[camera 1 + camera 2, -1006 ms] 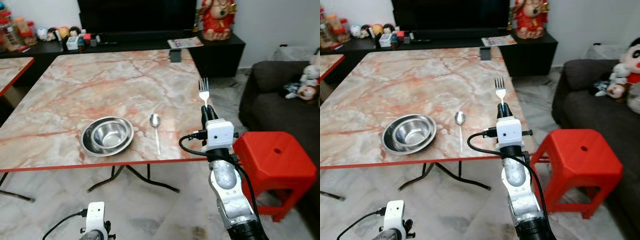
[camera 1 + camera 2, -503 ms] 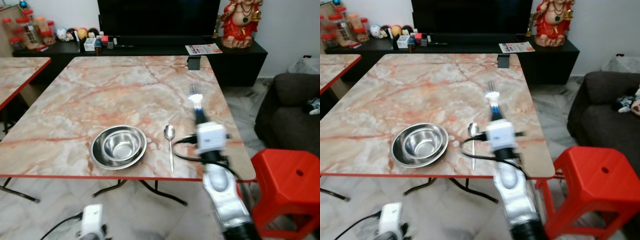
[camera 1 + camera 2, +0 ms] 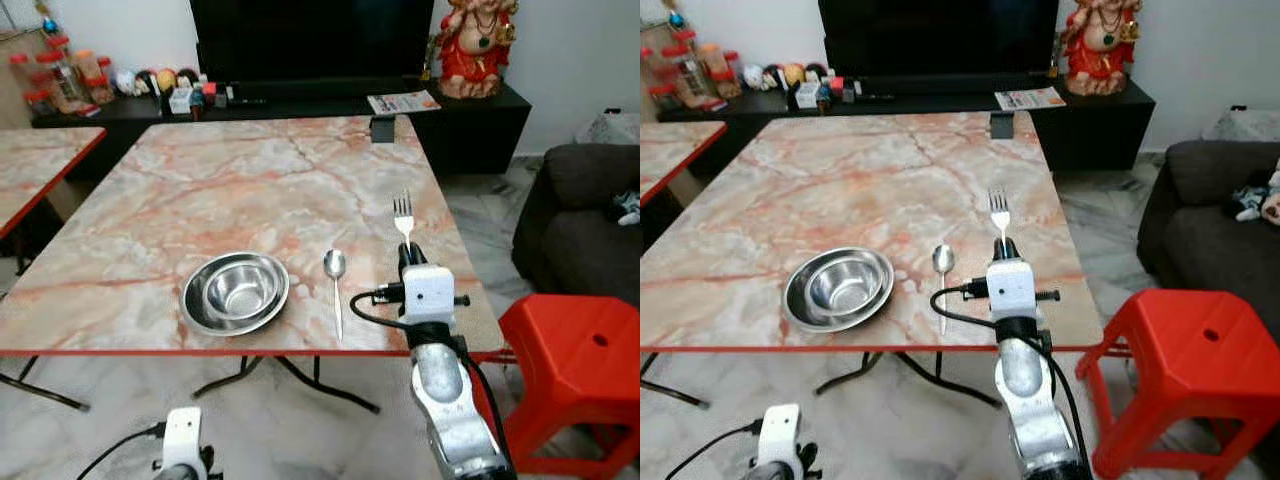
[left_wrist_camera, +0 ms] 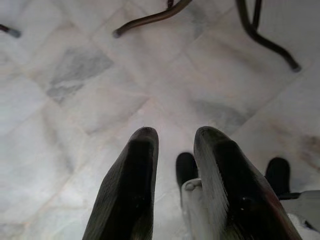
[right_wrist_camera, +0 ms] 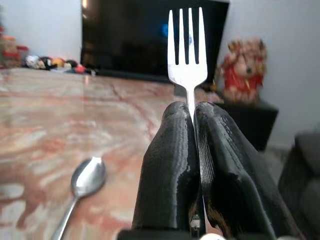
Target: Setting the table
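Two nested steel bowls (image 3: 235,292), empty, sit on the table (image 3: 200,190) beside a spoon (image 3: 335,278); right gripper (image 3: 405,250) pinches an upright fork (image 3: 403,214); left gripper (image 4: 172,145) hangs slightly parted.

A home living room, judging by the large black television (image 3: 305,40) on a low black media cabinet (image 3: 470,115), the dark grey fabric sofa (image 3: 580,225), the red-and-gold deity figurine (image 3: 475,45), and a pink marble-patterned folding surface (image 3: 240,190).

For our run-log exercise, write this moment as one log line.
right gripper: shut on silver metal fork, tines up, above table's right part | left gripper: open, low over floor | two steel bowls, spoon: on marble table
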### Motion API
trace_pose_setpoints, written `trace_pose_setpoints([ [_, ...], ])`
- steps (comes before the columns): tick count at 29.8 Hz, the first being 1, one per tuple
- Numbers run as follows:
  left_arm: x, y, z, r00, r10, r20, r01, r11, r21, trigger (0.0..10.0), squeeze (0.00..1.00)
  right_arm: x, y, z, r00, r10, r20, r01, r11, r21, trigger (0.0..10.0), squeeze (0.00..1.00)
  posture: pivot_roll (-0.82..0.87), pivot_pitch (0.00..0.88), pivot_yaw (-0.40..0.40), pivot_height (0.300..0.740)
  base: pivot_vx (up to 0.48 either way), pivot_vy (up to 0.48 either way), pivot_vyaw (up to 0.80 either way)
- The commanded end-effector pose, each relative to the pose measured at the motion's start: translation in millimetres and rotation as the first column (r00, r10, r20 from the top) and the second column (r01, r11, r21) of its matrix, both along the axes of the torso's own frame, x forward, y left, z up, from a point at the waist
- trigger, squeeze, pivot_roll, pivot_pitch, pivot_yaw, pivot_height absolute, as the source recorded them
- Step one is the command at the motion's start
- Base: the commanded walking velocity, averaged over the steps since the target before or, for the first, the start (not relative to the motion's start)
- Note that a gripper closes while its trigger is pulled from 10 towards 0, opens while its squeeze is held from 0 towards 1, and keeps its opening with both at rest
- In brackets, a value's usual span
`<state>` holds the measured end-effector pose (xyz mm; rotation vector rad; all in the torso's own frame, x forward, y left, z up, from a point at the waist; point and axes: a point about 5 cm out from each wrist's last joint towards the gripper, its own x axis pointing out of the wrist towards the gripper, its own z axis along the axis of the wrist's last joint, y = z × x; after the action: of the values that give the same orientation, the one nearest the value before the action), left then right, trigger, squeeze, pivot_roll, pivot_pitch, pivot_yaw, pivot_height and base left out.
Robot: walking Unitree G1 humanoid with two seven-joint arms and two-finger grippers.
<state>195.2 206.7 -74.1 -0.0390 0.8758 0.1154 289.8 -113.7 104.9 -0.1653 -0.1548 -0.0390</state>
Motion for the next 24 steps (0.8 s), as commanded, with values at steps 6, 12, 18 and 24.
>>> trace_pose_setpoints([
  [6, -4.0, 6.9, -0.8, 1.0, -0.011, -0.015, 0.012, 1.0, 0.011, 10.0, 0.0, 2.5, -10.6, -19.0, 0.982, -0.099, -0.161, 0.124, 0.981, 0.151, 10.0, 0.0, -0.07, 0.0, 0.082, 0.74, 0.0, 0.0, 0.0],
  [12, -3.8, 9.8, 0.0, 1.0, -0.014, -0.012, 0.014, 1.0, 0.018, 10.0, 0.0, 9.5, -4.2, -27.1, 0.972, -0.029, -0.232, 0.076, 0.977, 0.198, 10.0, 0.0, -0.06, 0.0, 0.084, 0.74, 0.0, 0.0, 0.0],
  [18, -4.9, 9.6, -0.6, 1.0, -0.004, -0.014, 0.004, 1.0, 0.017, 10.0, 0.0, 17.7, 6.7, -28.9, 0.963, 0.029, -0.269, 0.018, 0.985, 0.171, 10.0, 0.0, -0.06, 0.0, 0.076, 0.74, 0.0, 0.0, 0.0],
  [24, -5.8, 6.4, -1.8, 1.0, 0.014, -0.015, -0.014, 1.0, 0.006, 10.0, 0.0, 27.4, 17.9, -32.7, 0.937, 0.029, -0.348, 0.016, 0.992, 0.126, 10.0, 0.0, -0.05, 0.0, 0.057, 0.74, 0.0, 0.0, 0.0],
])
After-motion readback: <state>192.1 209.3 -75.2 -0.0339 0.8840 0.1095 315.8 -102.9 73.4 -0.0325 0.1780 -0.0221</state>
